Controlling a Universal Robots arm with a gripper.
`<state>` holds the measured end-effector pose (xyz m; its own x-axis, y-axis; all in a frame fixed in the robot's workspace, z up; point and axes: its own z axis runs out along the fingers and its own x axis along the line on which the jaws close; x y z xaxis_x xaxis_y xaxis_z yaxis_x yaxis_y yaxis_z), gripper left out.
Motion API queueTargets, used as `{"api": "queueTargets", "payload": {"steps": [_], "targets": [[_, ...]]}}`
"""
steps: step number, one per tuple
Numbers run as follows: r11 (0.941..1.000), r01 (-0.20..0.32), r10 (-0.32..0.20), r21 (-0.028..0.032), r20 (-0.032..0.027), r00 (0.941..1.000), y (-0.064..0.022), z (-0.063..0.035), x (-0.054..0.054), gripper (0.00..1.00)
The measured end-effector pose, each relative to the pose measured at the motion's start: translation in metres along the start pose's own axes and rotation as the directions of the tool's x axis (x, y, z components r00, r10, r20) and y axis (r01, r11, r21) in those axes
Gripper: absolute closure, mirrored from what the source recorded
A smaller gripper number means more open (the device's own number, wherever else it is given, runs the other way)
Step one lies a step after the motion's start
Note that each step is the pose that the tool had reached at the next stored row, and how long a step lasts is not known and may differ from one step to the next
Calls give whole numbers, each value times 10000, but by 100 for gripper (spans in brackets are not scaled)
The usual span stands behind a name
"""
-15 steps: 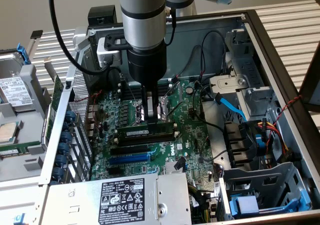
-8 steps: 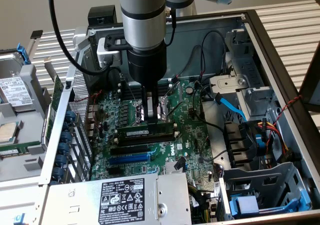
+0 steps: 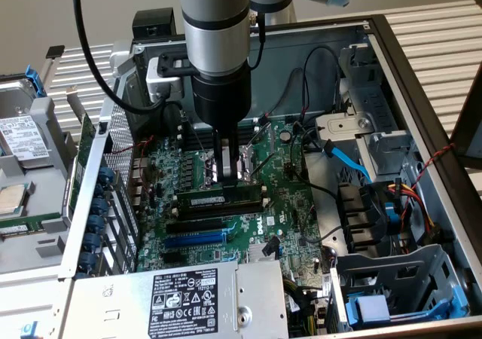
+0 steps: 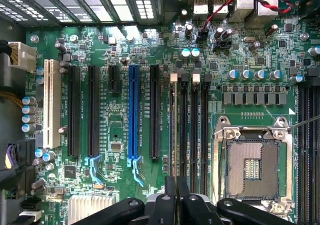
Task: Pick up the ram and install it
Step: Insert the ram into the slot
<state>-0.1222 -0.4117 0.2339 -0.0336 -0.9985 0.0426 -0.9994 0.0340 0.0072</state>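
The gripper (image 3: 229,178) (image 4: 176,186) hangs over the motherboard (image 4: 120,115) beside the CPU socket (image 4: 251,168), fingers clenched together; the ram (image 3: 218,201) (image 4: 172,130) stands on edge in the memory slot farthest from that socket, directly under the fingertips; whether they pinch it, I cannot tell.

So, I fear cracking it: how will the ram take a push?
The ram is a thin board standing on edge: probably stiff lengthwise, but apt to bend or tip under sideways force. Being so slim, it's likely light.
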Motion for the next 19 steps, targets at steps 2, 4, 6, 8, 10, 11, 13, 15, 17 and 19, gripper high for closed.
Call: {"api": "queueTargets", "payload": {"steps": [2, 4, 6, 8, 10, 11, 13, 15, 17, 19], "targets": [[10000, 1, -1, 8, -2, 10000, 4, 1, 1, 88], [10000, 1, -1, 18, -1, 10000, 10, 4, 1, 88], [10000, 0, 0, 25, -2, 10000, 13, 6, 1, 88], [10000, -1, 1, 29, -2, 10000, 13, 6, 1, 88], [10000, -52, 52, 67, -1, 10000, 13, 14, 7, 88], [10000, -55, 55, 70, -1, 10000, 13, 16, 7, 88], [10000, -61, 61, 76, 0, 10000, 13, 19, 7, 88], [9999, -65, 65, 79, 0, 10000, 15, 22, 7, 88], [9999, -67, 67, 81, 1, 10000, 16, 24, 7, 88], [9999, -70, 70, 84, 2, 10000, 18, 28, 6, 88]]}}
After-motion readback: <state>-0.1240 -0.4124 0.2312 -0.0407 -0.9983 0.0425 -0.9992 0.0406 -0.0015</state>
